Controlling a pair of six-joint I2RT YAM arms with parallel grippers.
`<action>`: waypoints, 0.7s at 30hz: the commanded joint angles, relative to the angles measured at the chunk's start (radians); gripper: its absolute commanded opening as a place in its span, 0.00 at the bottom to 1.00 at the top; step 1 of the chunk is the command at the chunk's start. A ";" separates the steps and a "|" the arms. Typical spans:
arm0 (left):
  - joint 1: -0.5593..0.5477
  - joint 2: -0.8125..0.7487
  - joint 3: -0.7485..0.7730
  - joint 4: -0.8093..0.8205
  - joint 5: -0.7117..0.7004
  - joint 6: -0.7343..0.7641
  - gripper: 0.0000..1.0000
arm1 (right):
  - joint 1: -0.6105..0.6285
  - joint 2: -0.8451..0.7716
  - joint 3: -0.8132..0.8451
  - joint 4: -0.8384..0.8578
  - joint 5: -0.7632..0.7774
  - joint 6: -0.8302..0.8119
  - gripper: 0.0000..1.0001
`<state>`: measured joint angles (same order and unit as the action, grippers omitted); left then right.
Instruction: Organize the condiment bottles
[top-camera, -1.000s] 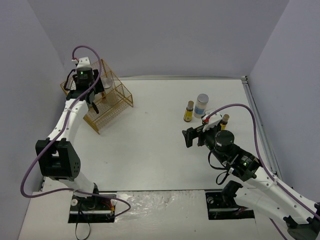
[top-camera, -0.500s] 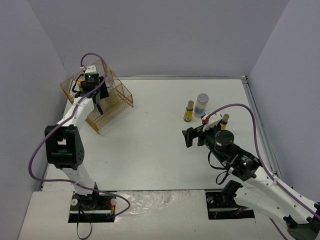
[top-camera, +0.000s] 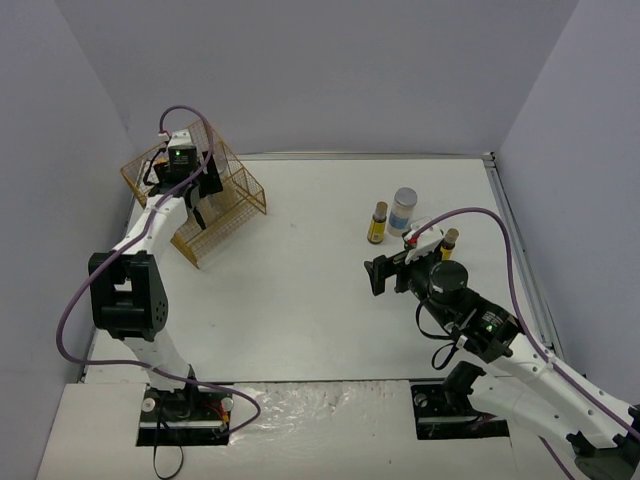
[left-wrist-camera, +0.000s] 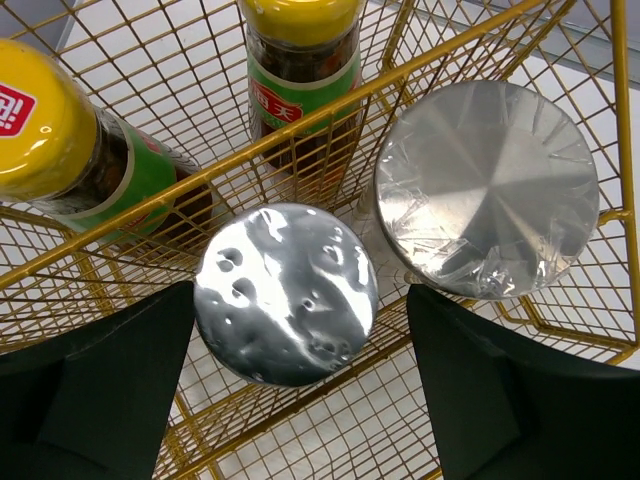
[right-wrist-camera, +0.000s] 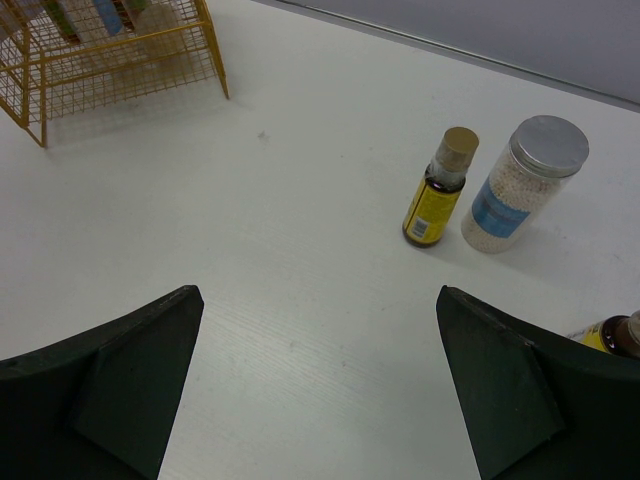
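Note:
My left gripper (top-camera: 203, 203) hangs open over the gold wire basket (top-camera: 228, 205). In the left wrist view its fingers (left-wrist-camera: 110, 380) stand either side of a small jar's silver lid (left-wrist-camera: 286, 293), with a gap on the right. A larger silver-lidded jar (left-wrist-camera: 488, 188) and two yellow-capped dark bottles (left-wrist-camera: 40, 130) (left-wrist-camera: 303, 60) stand in the basket (left-wrist-camera: 560, 330). A slim bottle (top-camera: 377, 223) (right-wrist-camera: 440, 190), a silver-lidded jar (top-camera: 403, 210) (right-wrist-camera: 523, 185) and another bottle (top-camera: 449, 241) (right-wrist-camera: 610, 335) stand on the table. My right gripper (top-camera: 376, 274) (right-wrist-camera: 318, 300) is open and empty, short of them.
The basket (right-wrist-camera: 120, 50) stands at the back left, near the left wall. The table's raised edge (top-camera: 510, 220) runs along the right side, close to the loose bottles. Grey walls enclose the table on three sides.

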<state>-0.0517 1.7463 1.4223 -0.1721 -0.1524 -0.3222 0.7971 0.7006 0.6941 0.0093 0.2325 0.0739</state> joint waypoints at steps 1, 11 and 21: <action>0.006 -0.098 0.027 0.035 -0.005 -0.005 0.89 | -0.007 0.009 0.014 0.055 0.016 0.013 1.00; 0.001 -0.267 0.090 -0.144 0.118 -0.026 0.97 | -0.049 0.088 0.088 0.025 0.194 0.117 1.00; -0.022 -0.654 -0.214 -0.176 0.430 0.018 0.97 | -0.338 0.294 0.212 0.027 0.095 0.155 0.98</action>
<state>-0.0535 1.2740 1.3407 -0.3671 0.1077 -0.3242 0.5217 0.9296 0.8213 -0.0226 0.3275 0.2027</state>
